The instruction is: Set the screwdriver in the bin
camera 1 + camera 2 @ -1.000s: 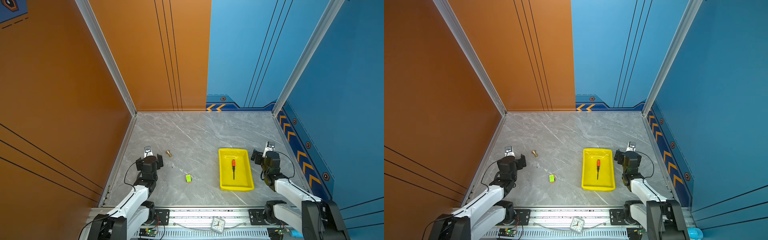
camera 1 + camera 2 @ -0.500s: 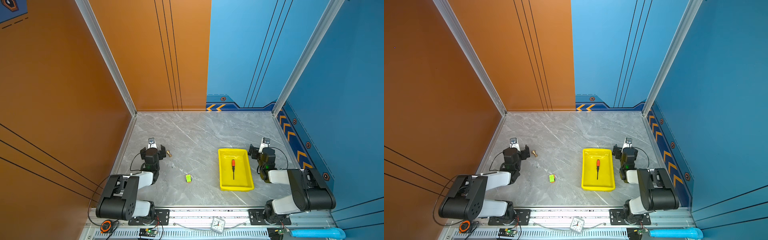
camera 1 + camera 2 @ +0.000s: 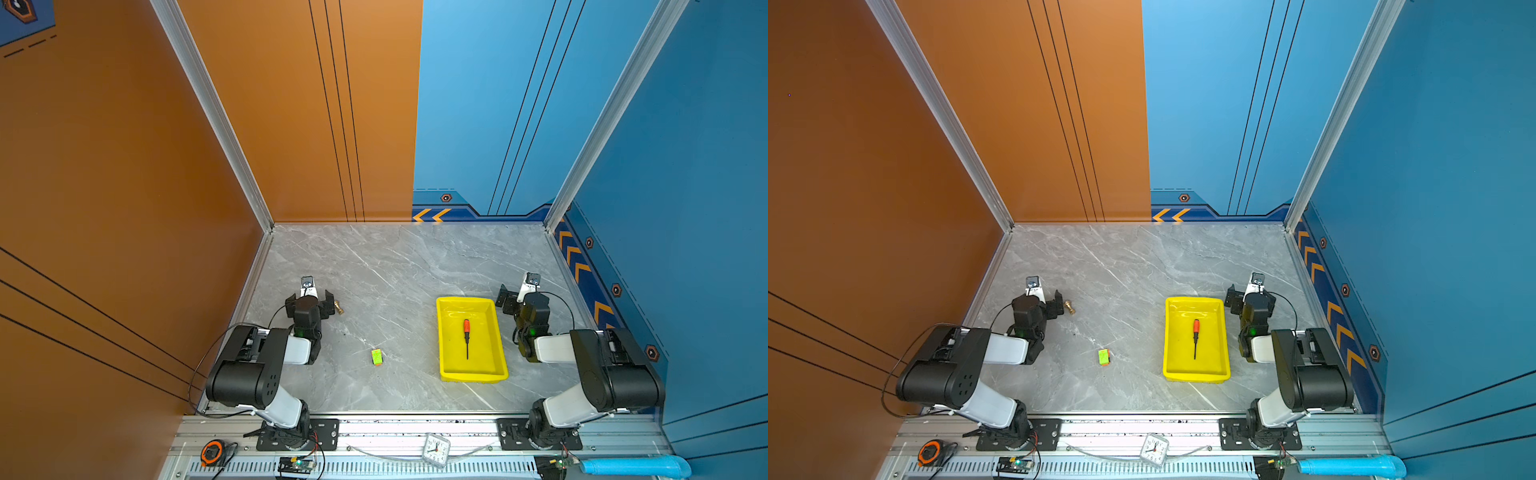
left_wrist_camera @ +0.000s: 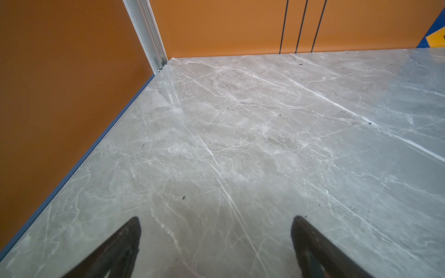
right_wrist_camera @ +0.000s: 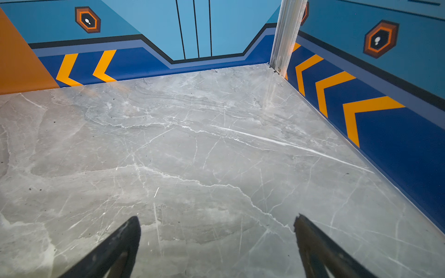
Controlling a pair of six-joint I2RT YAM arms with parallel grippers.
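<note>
You've got bright, even overhead light in both top views, everything crisp, only short soft shadows hugging the bin [image 3: 500,340], whose glossy floor throws pale glare at its far end. Wrist views: the tabletop [image 4: 240,120] is sharp with a cool sheen, and colour from the wall [image 5: 144,62] is mirrored faintly along its far edge. The left gripper [image 4: 216,217] and right gripper [image 5: 217,216] show as dark, soft-focus fingers, with wide-angle stretch toward the frame edges.

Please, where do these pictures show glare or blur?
In both top views the bin shows pale glare at its far inner end, though the screwdriver is sharp; in the left wrist view the fingers are dark and blurred while the marble is crisp; likewise in the right wrist view.
</note>
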